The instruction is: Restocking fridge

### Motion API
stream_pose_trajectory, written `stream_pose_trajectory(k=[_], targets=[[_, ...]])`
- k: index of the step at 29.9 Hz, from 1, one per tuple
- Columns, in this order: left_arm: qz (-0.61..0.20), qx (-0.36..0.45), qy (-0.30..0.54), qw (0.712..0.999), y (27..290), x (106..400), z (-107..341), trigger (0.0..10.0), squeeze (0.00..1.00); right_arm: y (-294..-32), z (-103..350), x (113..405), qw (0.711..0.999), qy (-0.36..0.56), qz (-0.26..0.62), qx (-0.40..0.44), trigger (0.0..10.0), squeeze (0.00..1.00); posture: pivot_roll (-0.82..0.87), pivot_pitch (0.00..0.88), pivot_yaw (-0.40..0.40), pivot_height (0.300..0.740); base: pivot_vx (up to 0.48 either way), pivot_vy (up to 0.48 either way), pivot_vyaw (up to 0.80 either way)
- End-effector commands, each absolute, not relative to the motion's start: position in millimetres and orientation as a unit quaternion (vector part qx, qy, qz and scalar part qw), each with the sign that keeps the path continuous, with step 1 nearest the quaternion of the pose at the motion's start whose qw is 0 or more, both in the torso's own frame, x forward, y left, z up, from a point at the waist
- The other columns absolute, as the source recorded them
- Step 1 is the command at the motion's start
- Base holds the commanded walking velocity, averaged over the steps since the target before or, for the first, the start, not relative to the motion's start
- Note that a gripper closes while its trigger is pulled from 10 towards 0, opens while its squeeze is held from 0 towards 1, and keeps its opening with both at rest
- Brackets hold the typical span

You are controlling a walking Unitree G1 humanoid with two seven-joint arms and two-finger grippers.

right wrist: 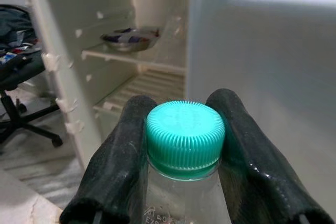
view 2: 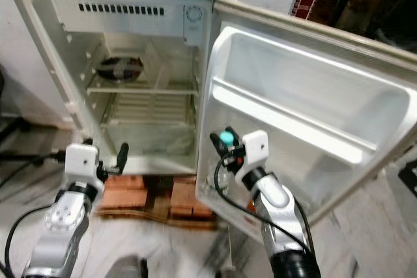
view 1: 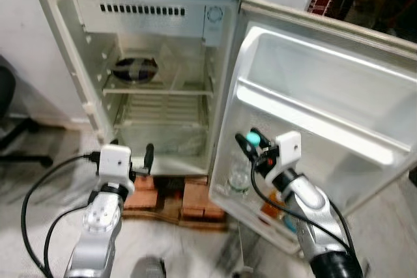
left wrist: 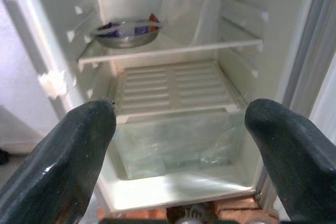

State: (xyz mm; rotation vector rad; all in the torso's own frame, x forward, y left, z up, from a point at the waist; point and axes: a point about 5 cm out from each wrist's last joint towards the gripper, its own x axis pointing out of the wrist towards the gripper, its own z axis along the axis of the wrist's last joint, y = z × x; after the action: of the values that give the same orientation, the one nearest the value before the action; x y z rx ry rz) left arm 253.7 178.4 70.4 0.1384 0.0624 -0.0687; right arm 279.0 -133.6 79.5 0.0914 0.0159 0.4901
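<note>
Gripping: right gripper point(right wrist: 184, 145) clenched on bottle point(view 1: 240, 172) neck (teal cap), lower center-right, at fridge door point(view 1: 326, 102).
Left gripper point(left wrist: 178, 129): fingers spread, lower left.

Clear teal-capped bottle point(right wrist: 185, 145) upright in open fridge point(view 1: 156, 76) door.

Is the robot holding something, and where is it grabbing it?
The right end effector grips a clear bottle by its teal cap. The left end effector holds nothing.

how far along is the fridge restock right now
Early on. Done: the fridge door is open, and a metal bowl sits on the upper shelf. In hand: the right gripper holds a teal-capped bottle at the door's bottom rack. Left: releasing it there; the left gripper is open and empty.
</note>
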Motion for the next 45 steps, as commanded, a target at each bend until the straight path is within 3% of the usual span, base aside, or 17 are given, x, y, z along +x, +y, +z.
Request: stream_pose_trajectory(k=[1, 21, 45], targets=[[-0.037, 0.071, 0.045, 0.996, 178, 252, 66, 10.0, 0.00, -134, 81, 280, 0.969, 0.004, 0.243, 0.042, 10.0, 0.00, 0.07, 0.000, -0.063, 0.625, 0.000, 0.000, 0.00], [-0.046, 0.062, 0.042, 0.996, 176, 253, 65, 10.0, 0.00, -137, 97, 294, 0.978, -0.050, 0.202, 0.008, 10.0, 0.00, 0.07, 0.000, -0.063, 0.625, 0.000, 0.000, 0.00], [-0.044, 0.055, 0.053, 0.996, 175, 251, 60, 10.0, 0.00, -133, 109, 297, 0.973, -0.083, 0.215, -0.020, 10.0, 0.00, 0.06, 0.000, -0.060, 0.625, 0.259, 0.000, 0.00]])
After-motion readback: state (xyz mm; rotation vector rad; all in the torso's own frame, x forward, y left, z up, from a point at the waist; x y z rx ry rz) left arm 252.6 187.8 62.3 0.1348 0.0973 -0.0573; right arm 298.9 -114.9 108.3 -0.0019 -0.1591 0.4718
